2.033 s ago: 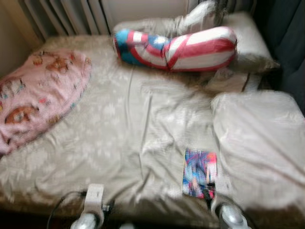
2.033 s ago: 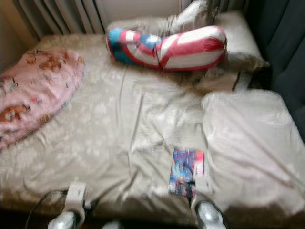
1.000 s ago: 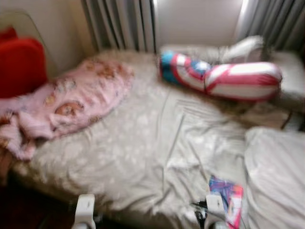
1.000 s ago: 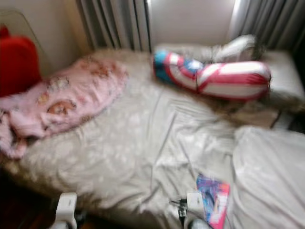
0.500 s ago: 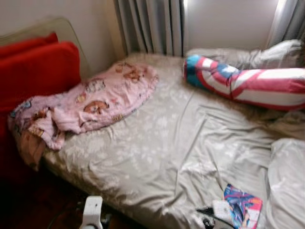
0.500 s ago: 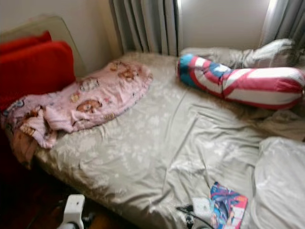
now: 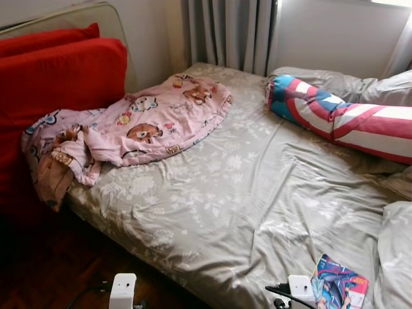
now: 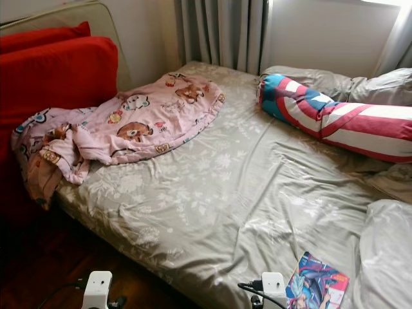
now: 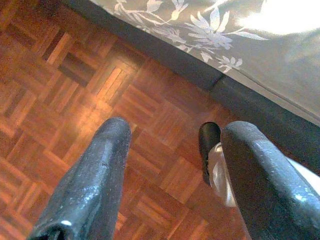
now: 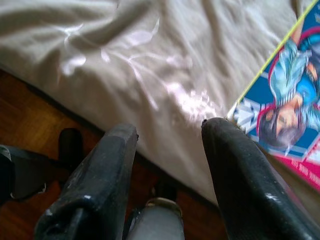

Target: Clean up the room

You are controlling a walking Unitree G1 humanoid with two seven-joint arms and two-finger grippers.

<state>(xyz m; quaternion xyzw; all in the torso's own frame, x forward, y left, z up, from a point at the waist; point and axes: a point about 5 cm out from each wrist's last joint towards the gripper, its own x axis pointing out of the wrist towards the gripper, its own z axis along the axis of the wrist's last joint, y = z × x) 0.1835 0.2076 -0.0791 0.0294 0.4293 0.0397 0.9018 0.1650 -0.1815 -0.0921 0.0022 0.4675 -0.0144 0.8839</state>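
Note:
A crumpled pink blanket with cartoon prints lies on the left side of the bed, one end hanging over the edge. A colourful comic book rests near the bed's front right corner, also seen as the comic book. A striped red, white and blue bolster pillow lies at the far right. My left gripper hangs open above the parquet floor beside the bed's edge. My right gripper is open over the sheet's edge, close beside the comic book, holding nothing.
Red cushions lean against the headboard at the left. A grey pillow sits at the right edge, more pillows lie by the curtains. Dark parquet floor runs along the bed's near side.
The camera has swung left and sharpened: red cushions and floor have come into view, the bolster and comic book have shifted right. The things themselves have not moved.

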